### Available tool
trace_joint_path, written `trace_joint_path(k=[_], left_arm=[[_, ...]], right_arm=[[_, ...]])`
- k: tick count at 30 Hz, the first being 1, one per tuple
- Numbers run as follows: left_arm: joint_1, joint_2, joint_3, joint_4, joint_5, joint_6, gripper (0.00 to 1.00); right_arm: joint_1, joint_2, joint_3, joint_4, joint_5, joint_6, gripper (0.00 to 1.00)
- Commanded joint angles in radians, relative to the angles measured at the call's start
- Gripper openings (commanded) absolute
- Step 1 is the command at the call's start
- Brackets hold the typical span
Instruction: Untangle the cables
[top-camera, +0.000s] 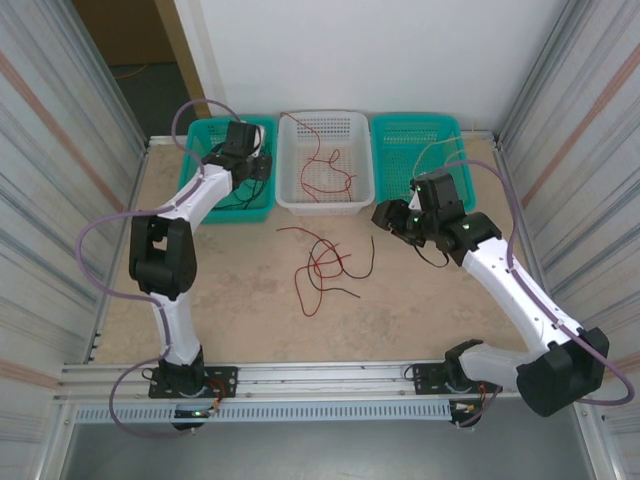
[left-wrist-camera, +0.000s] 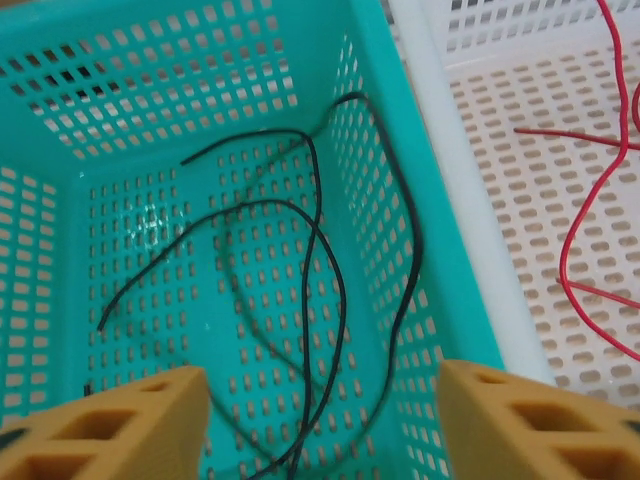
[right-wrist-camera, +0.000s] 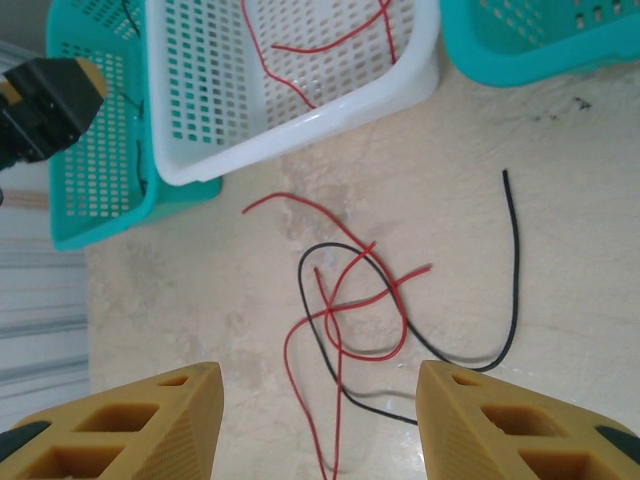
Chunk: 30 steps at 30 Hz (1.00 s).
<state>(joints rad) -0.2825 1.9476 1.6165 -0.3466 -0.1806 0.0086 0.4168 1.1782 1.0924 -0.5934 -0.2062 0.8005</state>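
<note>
Key relation: knot (right-wrist-camera: 338, 310) lies on the worktop (right-wrist-camera: 560, 200) straight ahead of R fingers (right-wrist-camera: 150, 430), centred on the gap betw. them; one red strand runs lengthwise toward that gap; top view puts the knot just to the robot's left of those fingers, mid-worktop
Nearer arm: R, clearly; L arm is well apart, over the left green basket (left-wrist-camera: 200, 60)
Long axis: knot stretches roughly from the white basket (top-camera: 325, 205) side toward the near edge; black tail (right-wrist-camera: 517, 260) arcs off to one side, its free end apart from the rest
R fingers: spread; nothing betw. them
L fingers (left-wrist-camera: 130, 420): spread; nothing pinched; above black wires (left-wrist-camera: 320, 235) lying loose on the basket floor
Knot look: thin red & black wires; a few loops crossing at one spot; looks slack, not pulled tight
Sorted so far: black in left basket; red wires (right-wrist-camera: 310, 48) in white basket
Next move (my guess): R drops onto a strand at the knot's edge, prob. the black tail, as it's least crossed
Risk: thin wire flat on worktop; easy to miss, or to drag the whole knot along
</note>
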Motion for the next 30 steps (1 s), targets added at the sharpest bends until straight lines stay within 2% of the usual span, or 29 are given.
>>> trace_joint_path(k=[1,4,7,9,12,16,19,23,26,30], left_arm=[[-0.036,-0.111,-0.037,0.012,-0.024,0.009,0.69],[-0.069,-0.191,-0.062,-0.022,-0.043,0.002,0.7],[-0.093,-0.296,-0.105,-0.076,-0.037,-0.063,0.67],[-0.11,-0.382,-0.157,-0.107,-0.005,-0.124,0.66],[-0.147,-0.545,-0.301,-0.1,0.114,-0.205,0.65],[-0.197,-0.746,-0.502,-0.126,0.228,-0.352,0.65],[-0.197,-0.874,-0.644,-0.155,0.323,-0.479,0.57],[-0.198,-1.023,-0.805,-0.151,0.359,-0.598,0.5],[-0.196,-1.077,-0.886,-0.124,0.368,-0.669,0.47],[-0.2,-1.057,-0.93,-0.08,0.41,-0.726,0.43]], right_arm=[[-0.01,0.016,-0.011,-0.05,0.019,-0.047,0.53],[-0.01,0.041,-0.019,-0.071,0.034,-0.059,0.55],[-0.009,0.083,-0.035,-0.083,0.041,-0.072,0.58],[-0.009,0.128,-0.035,-0.094,0.036,-0.083,0.58],[0.014,0.2,-0.033,-0.094,0.043,-0.1,0.58],[0.114,0.325,0.025,-0.114,0.076,-0.17,0.57],[0.194,0.448,0.11,-0.182,0.088,-0.214,0.53],[0.287,0.551,0.17,-0.208,0.134,-0.205,0.51],[0.315,0.596,0.172,-0.169,0.114,-0.166,0.49],[0.349,0.639,0.207,-0.181,0.121,-0.158,0.47]])
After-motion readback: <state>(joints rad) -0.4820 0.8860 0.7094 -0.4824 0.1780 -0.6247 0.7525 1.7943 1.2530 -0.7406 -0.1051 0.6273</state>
